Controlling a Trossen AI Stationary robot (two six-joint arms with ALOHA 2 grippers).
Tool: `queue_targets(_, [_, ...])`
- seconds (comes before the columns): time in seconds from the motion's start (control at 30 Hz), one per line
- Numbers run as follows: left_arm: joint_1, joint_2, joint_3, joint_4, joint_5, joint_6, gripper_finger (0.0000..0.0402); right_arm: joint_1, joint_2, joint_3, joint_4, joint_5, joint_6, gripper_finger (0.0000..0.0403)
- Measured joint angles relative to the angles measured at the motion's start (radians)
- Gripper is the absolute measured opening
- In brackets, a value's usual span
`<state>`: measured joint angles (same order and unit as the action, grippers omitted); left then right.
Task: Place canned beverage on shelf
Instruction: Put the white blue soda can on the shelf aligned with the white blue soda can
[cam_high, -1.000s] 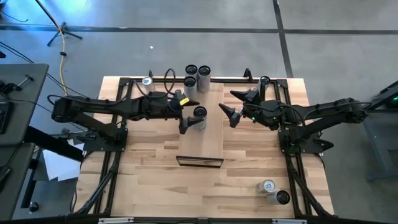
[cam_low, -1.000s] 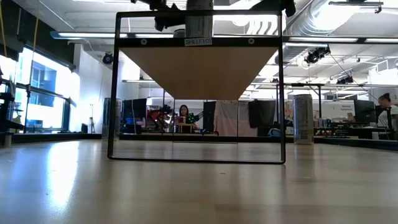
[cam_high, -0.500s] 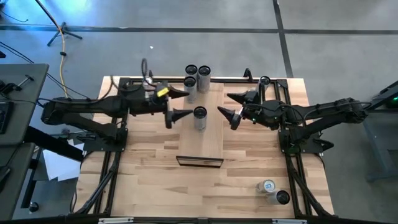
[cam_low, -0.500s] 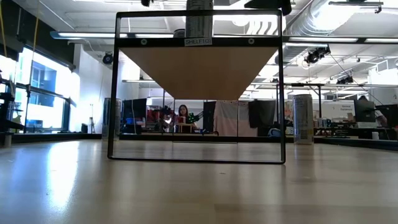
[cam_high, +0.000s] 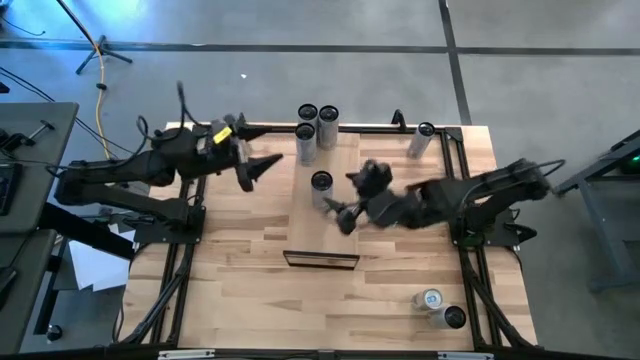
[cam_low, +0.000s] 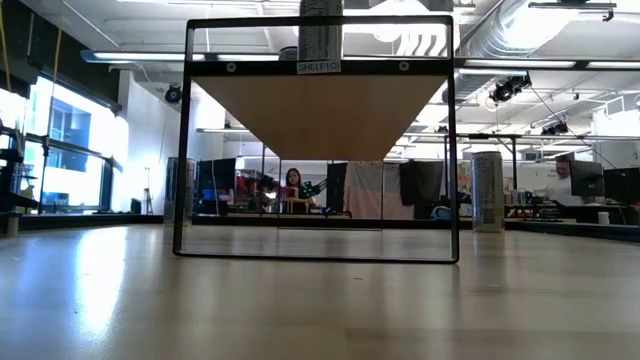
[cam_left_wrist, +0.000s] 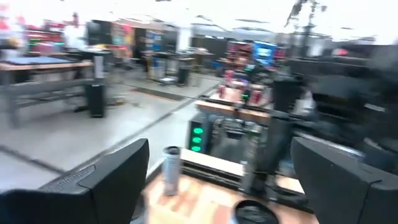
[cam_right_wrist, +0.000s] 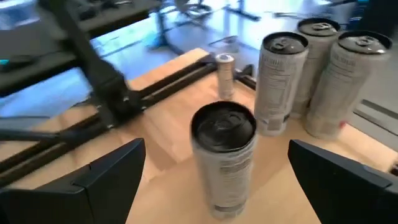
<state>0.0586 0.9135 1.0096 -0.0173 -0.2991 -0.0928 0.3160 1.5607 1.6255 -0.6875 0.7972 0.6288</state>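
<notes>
A can stood upright on the shelf, near the middle of the board's width and toward its far half, with nothing gripping it; three more cans clustered at the shelf's far end. The right gripper hovered just beside that single can on its right side, fingers spread wide and empty, and its wrist camera looked straight at the can between the two dark fingers, the other three standing behind it. The left gripper hung over the table well to the left of the shelf, also wide open and holding nothing; its wrist view showed a slim can at the far side of the table, a black-topped can at the bottom edge, part of another beside the left finger, and the room beyond. Two further cans lay near the table's front right corner. Judging by this layout, the can on the board looked placed, so the step in hand seemed to be clearing away or fetching another. To do that well, the right arm should keep its fingers wide and draw off sideways without brushing the can, which is tall, narrow and easy to tip. As for writing, the low view showed a small tag on the shelf's frame reading "SHELF" followed by characters too small to make out; the cans carried panels of small print, and no brand could be read.
</notes>
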Motion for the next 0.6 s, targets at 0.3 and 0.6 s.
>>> queue_targets(0.3, [0.002,-0.054,0.000,-0.055,-0.135,0.161,0.0356,0.096,0.337,0.298,-0.152,0.265,0.205,0.0381])
queue_targets(0.6, [0.002,-0.075,0.000,-0.213,-0.071,0.183,0.0356,0.091,0.576,0.543,-0.329,0.292,0.376,0.0381])
